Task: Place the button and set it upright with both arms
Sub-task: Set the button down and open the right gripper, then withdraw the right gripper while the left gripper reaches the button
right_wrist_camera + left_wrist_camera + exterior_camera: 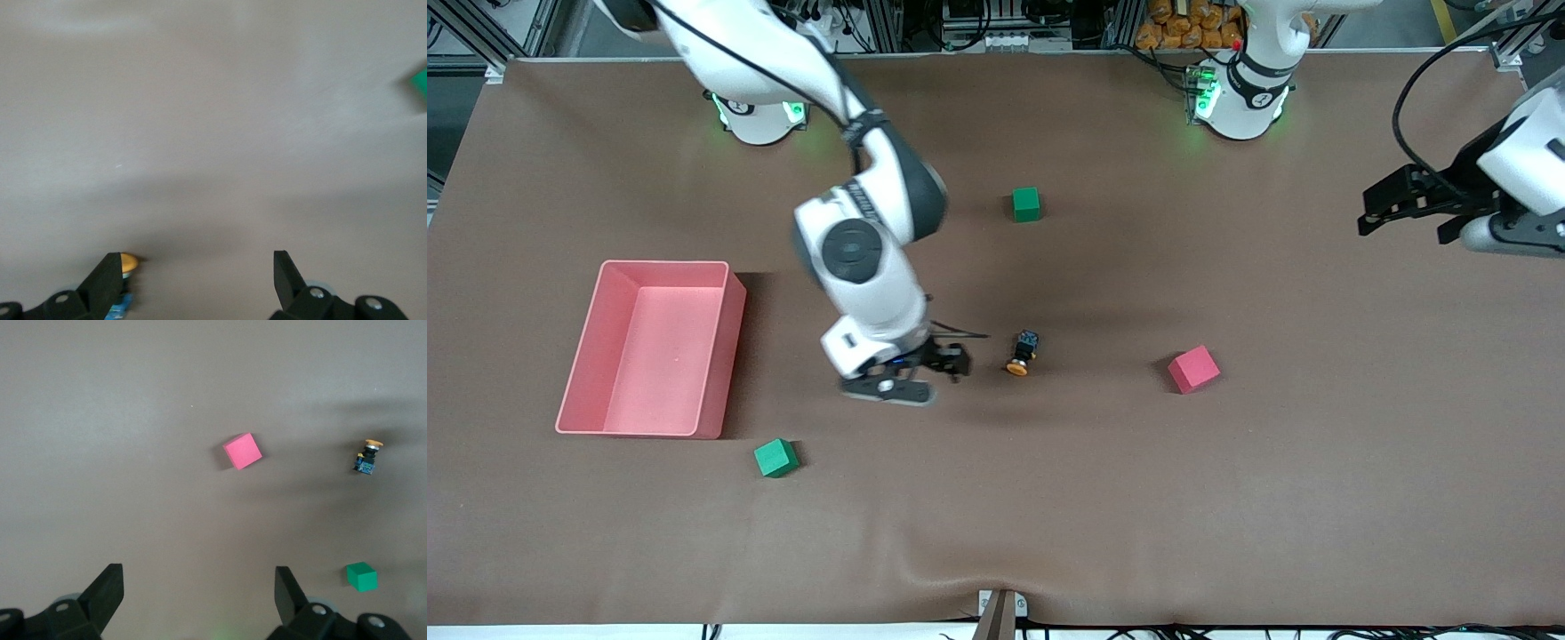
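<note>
The button [1023, 353] lies on its side on the brown table, its orange cap pointing toward the front camera. My right gripper [950, 360] hangs well above the table beside it, toward the right arm's end, open and holding nothing. In the right wrist view the button [129, 263] pokes out from the inner side of one finger [107, 277], well below the jaws of the right gripper [197, 273]. My left gripper [1392, 206] waits open, high over the left arm's end of the table. The left wrist view shows the button [367, 457] well away from the left gripper [199, 587].
A pink bin [725, 356] stands toward the right arm's end. A red cube [1193, 368] [241, 451] sits beside the button toward the left arm's end. One green cube [1026, 204] [361, 577] lies farther from the front camera, another [775, 458] nearer, by the bin.
</note>
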Motion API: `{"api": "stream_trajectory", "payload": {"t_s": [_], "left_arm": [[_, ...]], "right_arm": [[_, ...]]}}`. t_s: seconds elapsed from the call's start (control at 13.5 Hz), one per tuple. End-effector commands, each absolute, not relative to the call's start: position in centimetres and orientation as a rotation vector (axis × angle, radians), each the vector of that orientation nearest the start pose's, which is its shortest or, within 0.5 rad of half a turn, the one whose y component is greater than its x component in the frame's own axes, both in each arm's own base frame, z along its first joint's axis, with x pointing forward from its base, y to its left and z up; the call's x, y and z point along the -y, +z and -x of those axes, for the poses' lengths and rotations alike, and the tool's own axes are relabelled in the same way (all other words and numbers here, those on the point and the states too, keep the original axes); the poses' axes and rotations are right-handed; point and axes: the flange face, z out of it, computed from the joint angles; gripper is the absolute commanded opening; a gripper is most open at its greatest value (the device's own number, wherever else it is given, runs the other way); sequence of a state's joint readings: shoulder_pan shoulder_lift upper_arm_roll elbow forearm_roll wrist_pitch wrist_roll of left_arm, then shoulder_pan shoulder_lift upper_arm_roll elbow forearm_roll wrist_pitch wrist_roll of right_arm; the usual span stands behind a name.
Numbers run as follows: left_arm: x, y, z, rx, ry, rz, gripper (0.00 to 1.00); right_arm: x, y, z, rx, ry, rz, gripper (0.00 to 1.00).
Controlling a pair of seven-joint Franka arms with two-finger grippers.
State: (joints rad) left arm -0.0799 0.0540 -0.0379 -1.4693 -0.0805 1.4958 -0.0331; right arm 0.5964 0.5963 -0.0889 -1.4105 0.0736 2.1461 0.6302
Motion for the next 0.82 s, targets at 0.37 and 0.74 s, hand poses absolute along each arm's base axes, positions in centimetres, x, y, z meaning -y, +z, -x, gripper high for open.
{"api": "stream_trajectory", "payload": {"t_s": [0.37, 0.74], "left_arm": [[13.7, 59.1, -58.7, -0.354, 0.178, 3.198, 1.00], [19.4, 55.0, -60.3, -0.463, 0.258, 3.166, 1.00]], "right_arm": [[-19.3, 41.1, -58.2, -0.122, -0.154, 3.076, 1.00], [-6.6, 42.6, -55.0, -0.007, -0.234, 3.079, 1.00]]}}
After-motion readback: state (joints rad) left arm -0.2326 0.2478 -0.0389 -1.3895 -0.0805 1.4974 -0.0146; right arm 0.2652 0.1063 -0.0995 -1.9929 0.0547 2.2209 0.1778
